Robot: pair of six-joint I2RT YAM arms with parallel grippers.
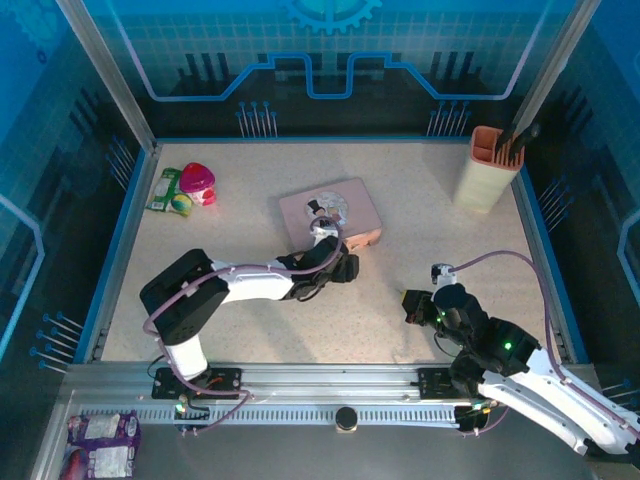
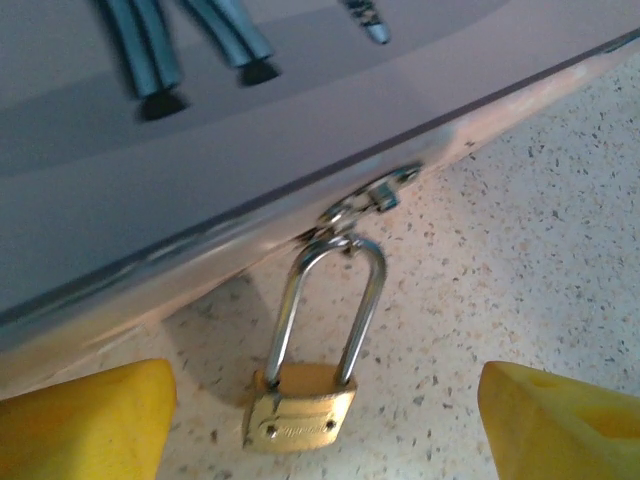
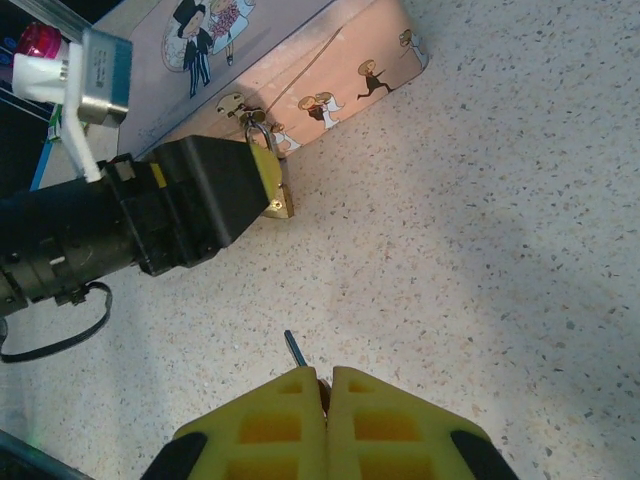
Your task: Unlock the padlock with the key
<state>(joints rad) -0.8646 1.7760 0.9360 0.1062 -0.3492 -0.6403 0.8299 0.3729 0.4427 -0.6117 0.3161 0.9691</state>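
1. Table. We see a speckled beige table (image 1: 480, 250) with both arms working over it.

2. Arms. The left arm (image 1: 250, 282) reaches from its base toward the centre of the table. The right arm (image 1: 500, 350) is bent low over the right near part of the table.

3. Tin. A pink tin (image 1: 350, 215) printed with a cartoon couple lies flat near the centre. Its long side wall, carrying a small metal hasp (image 2: 375, 195), faces the left arm's wrist.

4. Left gripper. The left gripper (image 2: 320, 425) sits at the tin's near edge with its jaws apart. In the left wrist view, one yellow finger (image 2: 85, 420) stands on each side of the padlock, with bare table between each finger and the brass body.

5. Right gripper. The right gripper (image 3: 327, 385) is well apart from the tin, to its right. Its yellow fingers are pressed together and clamp the key.

6. Padlock. The padlock (image 2: 300, 405) hangs by its silver shackle (image 2: 330, 300) from the tin's hasp. Its brass body rests on the table just beside the tin wall. The shackle appears fully seated in the body, though the view is too soft for us to be sure.

7. Key. The key (image 3: 293, 350) shows as a short, thin dark shaft protruding from between the right gripper's fingertips. It points toward the padlock and is well apart from it.
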